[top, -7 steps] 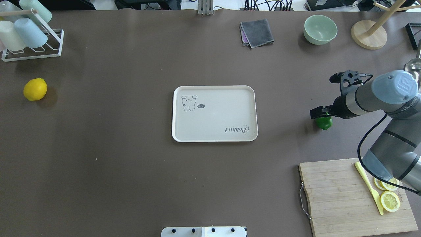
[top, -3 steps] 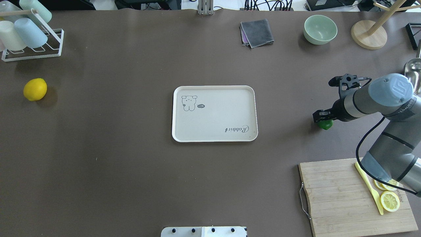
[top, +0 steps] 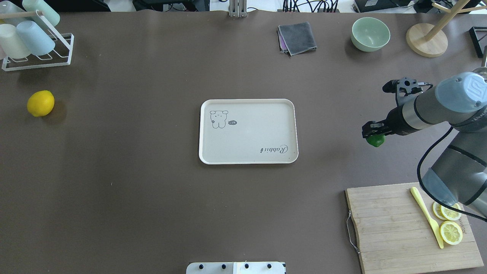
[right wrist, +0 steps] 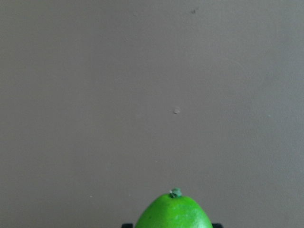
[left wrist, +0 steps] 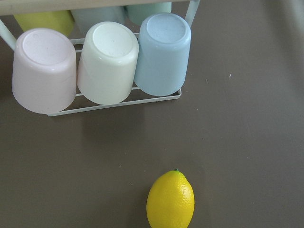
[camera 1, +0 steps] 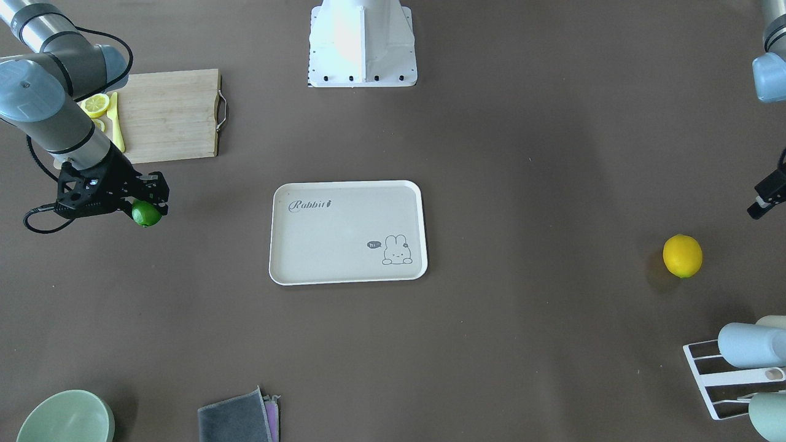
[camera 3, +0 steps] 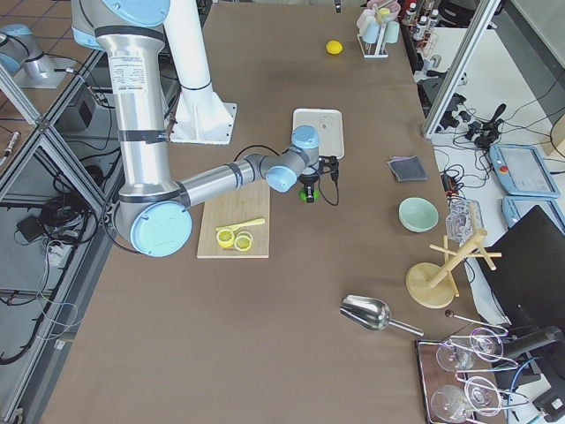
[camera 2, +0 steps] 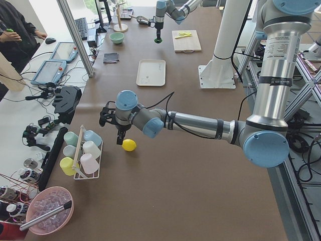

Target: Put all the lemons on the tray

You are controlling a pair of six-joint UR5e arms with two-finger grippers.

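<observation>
The cream tray (top: 251, 131) with the "Rabbit" script lies at the table's middle, with nothing on it; it also shows in the front view (camera 1: 344, 236). My right gripper (top: 374, 134) is shut on the green lemon (top: 376, 141) to the tray's right, its tip low in the right wrist view (right wrist: 173, 213). The yellow lemon (top: 40, 103) rests on the table far left, below the left wrist camera (left wrist: 171, 200). My left gripper (camera 2: 119, 138) hangs just above and beside it; I cannot tell whether it is open.
A wooden cutting board (top: 392, 228) with lemon slices (top: 451, 232) and a yellow knife (top: 427, 216) is at the front right. A cup rack (top: 36, 57) stands behind the yellow lemon. A green bowl (top: 370, 34), grey cloth (top: 297, 37) and wooden stand (top: 426, 40) line the far edge.
My right gripper came down onto the green lemon, then rose slightly with it. The yellow lemon and tray have not moved.
</observation>
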